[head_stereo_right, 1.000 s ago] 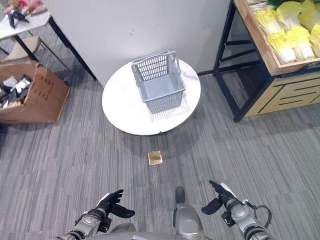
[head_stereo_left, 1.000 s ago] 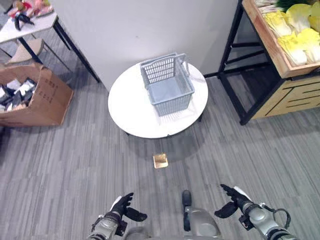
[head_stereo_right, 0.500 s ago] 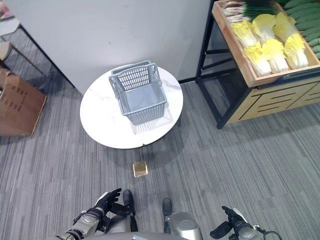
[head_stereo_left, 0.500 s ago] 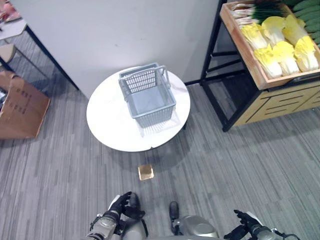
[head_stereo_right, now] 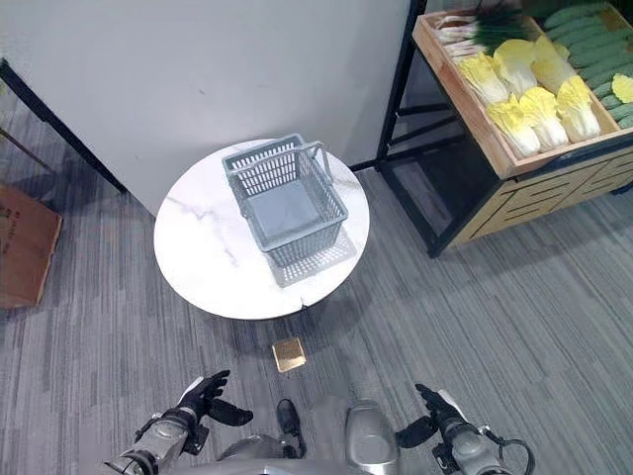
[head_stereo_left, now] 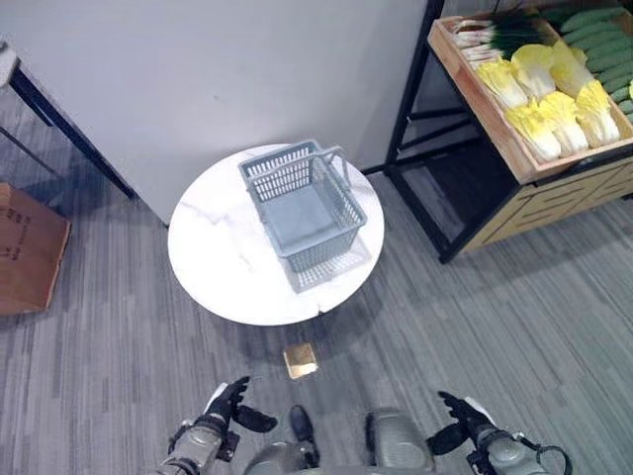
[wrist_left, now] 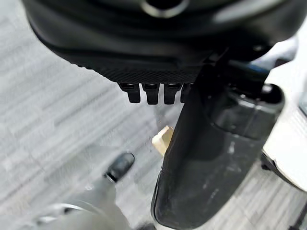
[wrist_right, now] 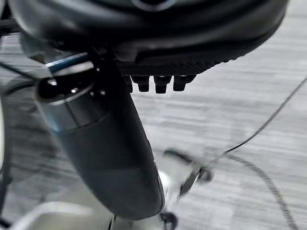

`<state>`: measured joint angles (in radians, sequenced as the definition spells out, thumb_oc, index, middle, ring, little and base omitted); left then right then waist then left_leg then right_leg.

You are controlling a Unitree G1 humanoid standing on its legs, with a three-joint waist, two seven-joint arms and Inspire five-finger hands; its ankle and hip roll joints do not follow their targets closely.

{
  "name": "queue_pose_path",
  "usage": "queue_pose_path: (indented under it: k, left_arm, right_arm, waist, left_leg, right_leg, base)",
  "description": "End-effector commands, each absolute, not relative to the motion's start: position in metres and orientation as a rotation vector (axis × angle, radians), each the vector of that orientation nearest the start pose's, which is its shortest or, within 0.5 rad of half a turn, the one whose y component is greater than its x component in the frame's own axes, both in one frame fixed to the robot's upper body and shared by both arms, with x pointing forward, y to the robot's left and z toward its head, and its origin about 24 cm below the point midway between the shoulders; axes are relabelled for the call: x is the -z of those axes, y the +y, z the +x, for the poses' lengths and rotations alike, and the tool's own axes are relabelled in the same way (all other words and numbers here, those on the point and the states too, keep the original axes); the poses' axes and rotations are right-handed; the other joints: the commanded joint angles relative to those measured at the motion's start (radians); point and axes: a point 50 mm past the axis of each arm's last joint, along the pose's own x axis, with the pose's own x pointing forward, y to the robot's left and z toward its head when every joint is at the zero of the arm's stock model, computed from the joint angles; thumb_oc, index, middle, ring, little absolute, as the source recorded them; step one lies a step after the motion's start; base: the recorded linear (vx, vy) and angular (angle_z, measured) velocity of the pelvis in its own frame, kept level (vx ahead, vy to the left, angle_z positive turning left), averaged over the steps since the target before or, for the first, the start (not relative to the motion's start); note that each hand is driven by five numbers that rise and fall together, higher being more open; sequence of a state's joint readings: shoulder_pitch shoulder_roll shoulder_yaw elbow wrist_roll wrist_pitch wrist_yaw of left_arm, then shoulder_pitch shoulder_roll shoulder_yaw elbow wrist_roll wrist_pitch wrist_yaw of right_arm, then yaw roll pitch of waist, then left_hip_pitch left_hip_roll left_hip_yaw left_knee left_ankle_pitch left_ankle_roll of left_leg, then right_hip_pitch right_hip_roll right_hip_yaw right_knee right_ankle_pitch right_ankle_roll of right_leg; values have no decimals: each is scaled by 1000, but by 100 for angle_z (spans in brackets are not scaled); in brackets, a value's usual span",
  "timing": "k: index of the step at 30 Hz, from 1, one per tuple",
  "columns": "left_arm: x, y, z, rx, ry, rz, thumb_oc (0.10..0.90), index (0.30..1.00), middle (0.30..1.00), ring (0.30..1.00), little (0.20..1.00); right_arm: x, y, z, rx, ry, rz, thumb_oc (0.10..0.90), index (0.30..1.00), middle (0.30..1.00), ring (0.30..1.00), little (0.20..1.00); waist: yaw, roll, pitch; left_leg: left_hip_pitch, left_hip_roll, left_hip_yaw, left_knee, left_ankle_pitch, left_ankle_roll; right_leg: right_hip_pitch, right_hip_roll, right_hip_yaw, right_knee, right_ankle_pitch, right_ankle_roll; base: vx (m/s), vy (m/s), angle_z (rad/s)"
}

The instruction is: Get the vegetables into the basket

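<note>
- The wooden crate [head_stereo_right: 465,94] of vegetables at 1 o'clock is cut off by the top and right edges.
- The cucumbers [head_stereo_right: 593,40] run off the right edge.
- The cardboard box [head_stereo_left: 25,252] at 9 o'clock is cropped by the left edge.
- The small tan square [head_stereo_left: 301,360] on the floor is too small to identify.

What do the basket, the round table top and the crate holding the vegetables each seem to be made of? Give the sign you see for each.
Basket: likely grey plastic, matt, with moulded lattice walls.
Round table top: white with faint grey veins, so marble or a marble-look surface; smooth.
Crate: light wood, judging by its pale tan boards; it sits on a black frame, probably metal.
</note>
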<state>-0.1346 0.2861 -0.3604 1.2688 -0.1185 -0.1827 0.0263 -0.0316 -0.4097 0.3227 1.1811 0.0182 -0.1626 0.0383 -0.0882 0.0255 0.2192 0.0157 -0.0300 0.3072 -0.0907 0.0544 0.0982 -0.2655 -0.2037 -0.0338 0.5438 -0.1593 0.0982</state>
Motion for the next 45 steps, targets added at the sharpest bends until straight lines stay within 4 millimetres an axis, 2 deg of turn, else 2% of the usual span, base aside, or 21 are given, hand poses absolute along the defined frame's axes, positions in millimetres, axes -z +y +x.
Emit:
queue_pose_path:
  k: [1,2,4,7,12,17,18,19,20,21,23,24,25,28,30,34,36,40,41,43,45]
  left_arm:
    - [136,244,154,31,931,405,900,1000,1000,1000,1000]
    - [137,245,151,27,944,404,900,1000,1000,1000,1000]
    - [138,246,149,24,952,403,900,1000,1000,1000,1000]
    - [140,245,143,37,969,404,900,1000,1000,1000,1000]
    - [145,240,134,30,993,373,900,1000,1000,1000,1000]
    - [147,236,131,46,1003,378,900,1000,1000,1000,1000]
    - [147,234,130,55,1002,381,900,1000,1000,1000,1000]
    - [147,234,130,55,1002,381,900,1000,1000,1000,1000]
    - [147,233,129,72,994,390,900,1000,1000,1000,1000]
    - [147,233,129,72,994,390,900,1000,1000,1000,1000]
    - [147,233,127,88,992,400,900,1000,1000,1000,1000]
    - [147,235,125,98,988,408,900,1000,1000,1000,1000]
    - [147,234,125,99,988,408,900,1000,1000,1000,1000]
    - [147,236,123,98,989,411,900,1000,1000,1000,1000]
    - [147,238,122,90,993,412,900,1000,1000,1000,1000]
    - [146,242,122,71,995,414,900,1000,1000,1000,1000]
    - [145,243,124,64,992,417,900,1000,1000,1000,1000]
    - [144,244,127,53,989,419,900,1000,1000,1000,1000]
    - [145,244,126,49,994,418,900,1000,1000,1000,1000]
    - [145,244,126,41,994,417,900,1000,1000,1000,1000]
    - [143,247,128,21,991,420,900,1000,1000,1000,1000]
  right_arm:
    - [130,-286,124,-43,1019,-504,900,1000,1000,1000,1000]
    - [130,-286,124,-35,1017,-500,900,1000,1000,1000,1000]
    - [130,-285,126,-38,1011,-500,900,1000,1000,1000,1000]
    - [131,-285,123,-51,1025,-507,900,1000,1000,1000,1000]
    - [131,-296,116,-38,1068,-557,900,1000,1000,1000,1000]
    - [124,-306,121,9,1041,-583,900,1000,1000,1000,1000]
    - [116,-318,127,57,1004,-605,900,1000,1000,1000,1000]
    - [116,-318,127,57,1004,-605,900,1000,1000,1000,1000]
    - [101,-333,139,88,936,-674,900,1000,1000,1000,1000]
    - [101,-333,139,88,936,-674,900,1000,1000,1000,1000]
    - [76,-348,160,87,815,-810,900,1000,1000,1000,1000]
    - [48,-359,182,96,690,-940,900,1000,1000,1000,1000]
    - [47,-360,181,97,691,-941,900,1000,1000,1000,1000]
    - [-10,-363,221,82,428,-1151,900,1000,1000,1000,1000]
    - [-47,-355,241,60,252,-1285,900,1000,1000,1000,1000]
    - [-121,-329,277,49,-94,-1491,900,1000,1000,1000,1000]
    - [-137,-318,290,43,-168,-1541,900,1000,1000,1000,1000]
    - [-175,-277,316,-25,-373,-1594,900,1000,1000,1000,1000]
    - [-187,-258,327,-50,-444,-1592,900,1000,1000,1000,1000]
    - [-193,-250,333,-57,-476,-1589,900,1000,1000,1000,1000]
    - [-219,-223,351,-51,-569,-1586,900,1000,1000,1000,1000]
  waist:
    - [-1,-21,12]
    - [-3,-25,7]
    - [-8,-33,10]
    - [-13,-39,13]
    - [10,-31,-7]
    - [17,-31,-19]
    - [21,-31,-23]
    - [20,-31,-23]
    - [24,-32,-26]
    - [23,-32,-26]
    - [24,-32,-28]
    - [24,-30,-30]
    - [24,-29,-30]
    - [25,-28,-32]
    - [29,-28,-32]
    - [52,-26,-29]
    - [62,-26,-29]
    - [97,-25,-20]
    - [111,-24,-13]
    - [115,-23,-8]
    - [141,-24,10]
  left_leg:
    - [-5,59,27,20,5,-129]
    - [4,65,21,19,-1,-143]
    - [11,69,11,32,-13,-151]
    - [18,74,-10,67,-30,-156]
    - [33,108,-41,52,-3,-187]
    - [31,130,-60,15,29,-203]
    - [28,136,-66,9,35,-208]
    - [28,136,-67,9,35,-208]
    - [26,140,-73,3,37,-211]
    - [26,140,-73,3,37,-211]
    - [21,140,-76,3,37,-212]
    - [20,140,-79,3,34,-213]
    - [20,140,-79,3,34,-213]
    - [19,138,-81,3,28,-213]
    - [21,137,-82,3,26,-212]
    - [21,135,-92,3,19,-212]
    - [13,133,-98,3,22,-212]
    - [-2,132,-115,3,27,-215]
    - [-10,131,-124,3,30,-216]
    - [-18,131,-128,3,34,-218]
    - [-45,131,-141,3,44,-219]
  right_leg:
    - [94,-13,-9,-295,278,74]
    - [86,-22,-15,-398,285,82]
    - [69,-29,9,-424,312,91]
    - [77,-11,45,-436,296,91]
    - [143,24,-9,-492,273,63]
    - [169,40,-36,-529,270,53]
    - [180,45,-49,-547,271,53]
    - [181,45,-50,-547,271,53]
    - [190,46,-61,-560,274,54]
    - [191,46,-61,-560,274,54]
    - [196,45,-66,-572,278,58]
    - [201,42,-69,-578,281,62]
    - [202,42,-69,-579,281,62]
    - [203,36,-70,-580,286,69]
    - [205,32,-71,-579,287,70]
    - [215,25,-84,-581,284,74]
    - [213,22,-90,-580,286,74]
    - [214,16,-108,-578,285,74]
    - [214,13,-116,-577,284,73]
    - [212,13,-121,-578,284,72]
    - [195,10,-133,-573,284,71]
  base:
    - [123,-107,-4]
    - [81,-78,2]
    - [102,-131,7]
    - [94,-130,29]
    - [86,-198,26]
    - [54,-157,22]
    - [35,-65,17]
    - [60,-113,11]
    - [26,-48,5]
    - [33,-61,4]
    - [28,-15,8]
    - [32,0,9]
    - [33,12,7]
    - [17,22,5]
    - [10,17,1]
    - [6,18,7]
    - [-10,8,13]
    - [-25,1,21]
    - [-42,-5,32]
    - [-38,-4,32]
    - [-55,-6,27]
